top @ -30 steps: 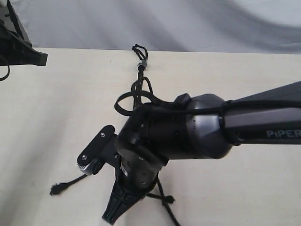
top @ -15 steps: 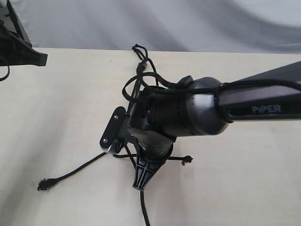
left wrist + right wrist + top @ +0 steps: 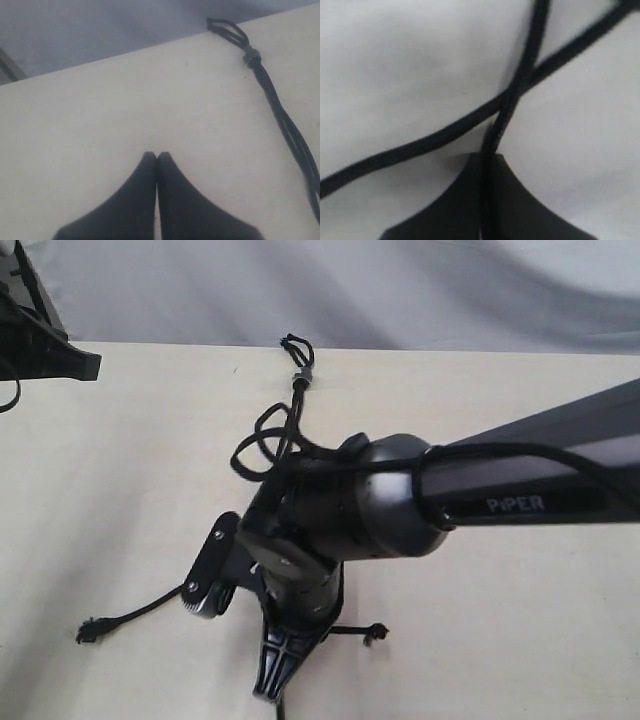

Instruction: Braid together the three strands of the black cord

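The black cord's small loop [image 3: 295,345] and grey band [image 3: 303,377] lie near the table's far edge. The same loop [image 3: 227,27] and band [image 3: 251,56] show in the left wrist view. The three strands run toward the near edge, mostly hidden under the right arm. One knotted end [image 3: 90,630] lies at the left, another [image 3: 375,632] at the right. My right gripper [image 3: 268,690] points at the near edge, shut on a strand [image 3: 512,100] that crosses another strand [image 3: 410,150]. My left gripper [image 3: 157,155] is shut on nothing, well clear of the strands [image 3: 295,140].
The right arm's thick grey body [image 3: 400,505] covers the middle of the cream table [image 3: 520,640]. Its smooth black cable [image 3: 255,445] loops beside the cord. A black part of my left arm shows at the far left corner. A grey cloth backdrop [image 3: 400,290] lies beyond the table.
The right gripper has swung back toward the near edge and slightly left, keeping its strand. The right knotted end has shifted nearer with it. The left end stayed put.
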Available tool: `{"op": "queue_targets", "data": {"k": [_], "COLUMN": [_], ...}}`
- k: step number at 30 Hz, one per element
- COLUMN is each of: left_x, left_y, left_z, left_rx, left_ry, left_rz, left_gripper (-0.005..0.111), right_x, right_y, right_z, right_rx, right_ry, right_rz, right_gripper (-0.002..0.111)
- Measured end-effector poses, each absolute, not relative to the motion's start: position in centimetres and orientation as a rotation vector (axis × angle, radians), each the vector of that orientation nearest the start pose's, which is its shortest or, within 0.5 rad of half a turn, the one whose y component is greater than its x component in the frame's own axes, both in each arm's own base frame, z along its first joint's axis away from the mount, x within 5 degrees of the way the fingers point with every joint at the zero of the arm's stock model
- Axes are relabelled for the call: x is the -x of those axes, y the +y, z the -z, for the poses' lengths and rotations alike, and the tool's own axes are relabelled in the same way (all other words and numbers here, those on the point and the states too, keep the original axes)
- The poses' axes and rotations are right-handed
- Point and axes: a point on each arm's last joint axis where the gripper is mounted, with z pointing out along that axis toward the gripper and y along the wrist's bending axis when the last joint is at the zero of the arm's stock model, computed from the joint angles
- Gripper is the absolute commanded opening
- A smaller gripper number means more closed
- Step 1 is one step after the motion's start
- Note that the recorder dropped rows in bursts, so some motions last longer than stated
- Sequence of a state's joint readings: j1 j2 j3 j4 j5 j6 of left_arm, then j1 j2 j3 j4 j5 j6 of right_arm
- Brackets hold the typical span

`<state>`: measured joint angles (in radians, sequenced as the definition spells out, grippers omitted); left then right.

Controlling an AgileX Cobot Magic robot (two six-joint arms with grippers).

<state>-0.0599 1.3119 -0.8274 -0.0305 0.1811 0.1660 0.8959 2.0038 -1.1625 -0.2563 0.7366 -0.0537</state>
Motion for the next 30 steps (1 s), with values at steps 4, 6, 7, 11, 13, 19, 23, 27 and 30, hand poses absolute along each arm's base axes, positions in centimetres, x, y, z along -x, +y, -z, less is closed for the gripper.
{"op": "queue_targets", "data": {"k": [4, 6, 7, 11, 13, 19, 23, 27, 30], "left_x": [-28.0, -28.0, -28.0, -28.0, -28.0, -28.0, -28.0, -28.0, -28.0], "left_y": [-1.7, -1.7, -1.7, -1.7, -1.7, -1.7, -1.7, -1.7, -1.7], "left_z": [-27.9, -27.9, -27.9, -27.9, -27.9, -27.9, -27.9, -27.9, -27.9], "left_rx": [-0.213, -0.213, -0.213, -0.213, -0.213, -0.213, -0.213, -0.213, -0.213], "left_ry": [2.139, 2.139, 2.139, 2.139, 2.139, 2.139, 2.139, 2.139, 2.139], "left_rz": [-0.038, -0.038, -0.038, -0.038, -0.038, -0.038, -0.038, -0.038, -0.038], "left_gripper": [0.0, 0.0, 0.0, 0.0, 0.0, 0.0, 0.0, 0.0, 0.0], "right_x": [-22.4, -22.3, -22.3, -23.1, -23.8, -27.4, -28.3, -28.6, -28.8], "right_y": [28.4, 28.4, 28.3, 27.5, 26.8, 23.0, 22.3, 22.3, 22.5], "right_z": [-12.1, -12.3, -12.5, -14.1, -15.2, -16.5, -14.1, -12.0, -12.1], "right_rx": [1.678, 1.672, 1.658, 1.577, 1.524, 1.314, 1.331, 1.395, 1.377], "right_ry": [2.458, 2.451, 2.454, 2.46, 2.453, 2.528, 2.587, 2.584, 2.564], "right_rz": [0.172, 0.164, 0.16, 0.132, 0.133, 0.16, 0.211, 0.266, 0.259], "right_gripper": [0.0, 0.0, 0.0, 0.0, 0.0, 0.0, 0.0, 0.009, 0.047]}}
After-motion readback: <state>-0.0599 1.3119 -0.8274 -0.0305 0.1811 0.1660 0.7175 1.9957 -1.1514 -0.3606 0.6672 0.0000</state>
